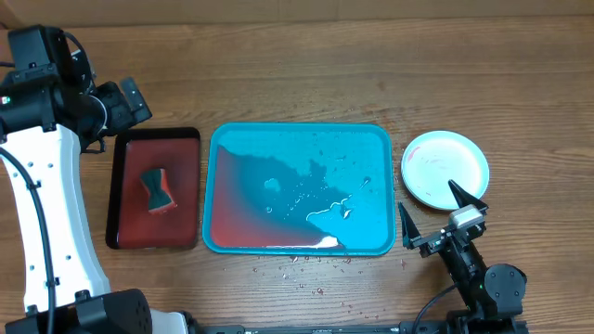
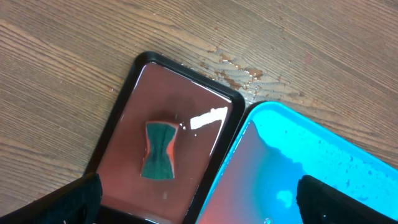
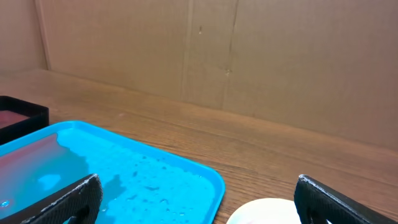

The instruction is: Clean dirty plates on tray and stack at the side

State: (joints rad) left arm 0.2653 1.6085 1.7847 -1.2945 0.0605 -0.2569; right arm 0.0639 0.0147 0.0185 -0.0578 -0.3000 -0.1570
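The right gripper holds its fingers spread and empty, just beside the white plate, which lies on the tabletop right of the wet turquoise tray. The left gripper, fingers likewise released, hangs over the sponge in the dark red tray.

The desk is matt wood grain, dotted with wet specks. The tray is smooth turquoise plastic, glossy under beaded water and a thin reddish film. The smaller dark red tray has a black rim and a mirror-like wet sheen. The sponge shows a coarse green scouring face. The white plate is smooth plastic, faintly smeared pink. The right gripper has matt black jaws. The back wall looks like matt cardboard.
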